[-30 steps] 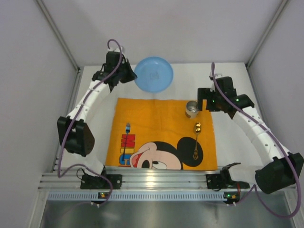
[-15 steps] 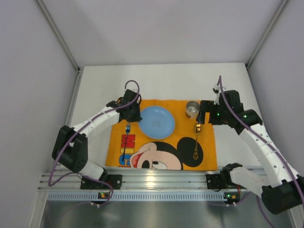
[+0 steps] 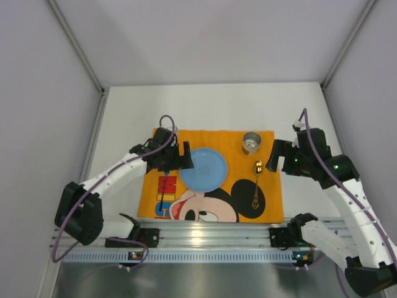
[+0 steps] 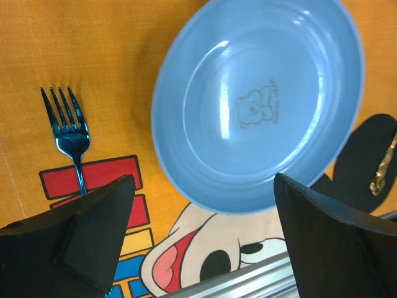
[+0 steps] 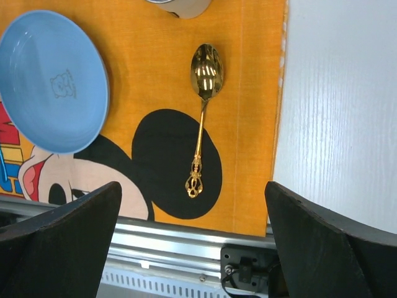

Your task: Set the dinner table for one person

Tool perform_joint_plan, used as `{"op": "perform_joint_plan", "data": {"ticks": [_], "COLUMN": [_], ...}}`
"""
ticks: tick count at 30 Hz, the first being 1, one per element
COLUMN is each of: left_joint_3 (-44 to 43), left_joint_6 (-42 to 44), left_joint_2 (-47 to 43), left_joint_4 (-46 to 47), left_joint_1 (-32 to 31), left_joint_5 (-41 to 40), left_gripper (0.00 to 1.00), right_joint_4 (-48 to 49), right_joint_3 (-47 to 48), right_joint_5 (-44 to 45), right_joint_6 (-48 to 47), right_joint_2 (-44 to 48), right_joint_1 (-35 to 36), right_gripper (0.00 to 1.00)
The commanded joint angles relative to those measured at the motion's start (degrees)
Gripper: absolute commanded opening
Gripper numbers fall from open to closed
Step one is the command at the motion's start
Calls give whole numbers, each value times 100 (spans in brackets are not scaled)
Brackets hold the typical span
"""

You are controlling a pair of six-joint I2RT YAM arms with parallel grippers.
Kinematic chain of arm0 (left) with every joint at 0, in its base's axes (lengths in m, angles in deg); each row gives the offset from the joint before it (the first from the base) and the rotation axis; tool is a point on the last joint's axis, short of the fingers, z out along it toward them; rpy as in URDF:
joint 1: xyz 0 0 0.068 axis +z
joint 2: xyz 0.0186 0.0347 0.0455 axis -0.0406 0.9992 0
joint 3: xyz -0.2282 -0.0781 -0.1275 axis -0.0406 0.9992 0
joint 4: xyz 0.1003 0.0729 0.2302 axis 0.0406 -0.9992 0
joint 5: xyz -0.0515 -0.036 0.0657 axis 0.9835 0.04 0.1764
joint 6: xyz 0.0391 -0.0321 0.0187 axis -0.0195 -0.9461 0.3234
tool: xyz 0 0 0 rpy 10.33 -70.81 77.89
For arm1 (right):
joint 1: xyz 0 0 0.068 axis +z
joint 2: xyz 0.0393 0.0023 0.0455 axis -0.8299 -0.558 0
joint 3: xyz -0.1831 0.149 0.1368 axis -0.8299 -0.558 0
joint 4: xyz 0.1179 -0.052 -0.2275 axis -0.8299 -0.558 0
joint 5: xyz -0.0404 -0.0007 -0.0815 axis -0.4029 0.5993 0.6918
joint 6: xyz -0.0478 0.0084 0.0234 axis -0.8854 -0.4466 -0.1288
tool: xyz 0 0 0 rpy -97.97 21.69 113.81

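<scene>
The white surface [image 3: 124, 118] spreads beneath the orange placemat [image 3: 214, 138], with the blue plate [image 3: 205, 169] resting on the placemat. My left pincer [image 3: 184, 157] gapes wide and empty at the plate's rim; a careless retreat could shove the plate onto the fork [image 4: 69, 127]. The right pincer [image 3: 272, 158] is also wide and empty.

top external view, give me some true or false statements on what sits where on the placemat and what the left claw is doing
1. The blue plate lies on the orange placemat. True.
2. The gold spoon lies left of the plate. False: it lies right of the plate; the fork is on the left.
3. The left claw is shut on the plate's rim. False: its jaws stand wide open and the plate lies free on the placemat.
4. The metal cup stands near the placemat's far edge, beyond the spoon. True.
</scene>
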Motion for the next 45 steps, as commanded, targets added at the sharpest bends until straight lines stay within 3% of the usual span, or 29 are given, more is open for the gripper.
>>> {"op": "perform_joint_plan", "data": {"ticks": [1, 6, 10, 13, 16, 18, 20, 24, 26, 29, 30, 32, 33, 38, 41, 45], "left_joint_3": [10, -200, -1033, -1527, -2491, -2810, -2908, -2419, -2040, -706, 159, 920, 1542, 2285, 2663, 3006], "left_joint_6": [85, -29, 155, 357, 647, 735, 1103, 1606, 1500, 2525, 3242, 4046, 4145, 3400, 3240, 2452], "left_joint_2": [-519, -1248, -1723, -1855, -1961, -2075, -2338, -2593, -2743, -3243, -3532, -3744, -3902, -3474, -2973, -1901], "left_joint_4": [-57, -408, -1163, -1665, -2104, -2202, -1827, -1236, -860, 685, 1507, 2145, 2497, 3369, 4192, 5477], "left_joint_1": [-21, -39, -39, -39, -39, -39, -39, -39, -30, -30, -39, -30, -30, 312, 576, 1688], "left_joint_5": [300, 116, -788, -1236, -2059, -2589, -3109, -3714, -4462, -4272, -4027, -3438, -3531, -3489, -3041, -2540], "left_gripper": [99, 99, 99, 99, 99, 99, 99, 99, 99, 99, 99, 98, 98, 99, 99, 99], "right_joint_4": [-511, -433, 147, 226, 559, 937, 1692, 2757, 3273, 3724, 3751, 3725, 3673, 2612, 2145, 2221], "right_joint_3": [381, 907, 2624, 4110, 4827, 4681, 3804, 1238, 134, -645, -864, -841, -762, 422, 741, 321], "right_joint_5": [285, -284, -1891, -2691, -3080, -3239, -3196, -1776, -1667, -1781, -1885, -2044, -2253, -3027, -3371, -3285], "right_joint_6": [209, 71, -124, -133, 121, 418, 918, 2553, 3133, 3600, 3593, 3157, 2919, 830, 221, 78], "right_joint_2": [258, 267, -161, -732, -893, -718, -183, 1231, 1801, 2190, 2192, 2017, 1894, 666, 181, 258], "right_joint_1": [-18, -18, -18, -18, -18, -18, -9, -18, -18, -18, -18, -18, -18, -18, -18, 201], "right_gripper": [100, 100, 100, 100, 100, 100, 100, 100, 100, 100, 100, 100, 100, 100, 100, 100]}}
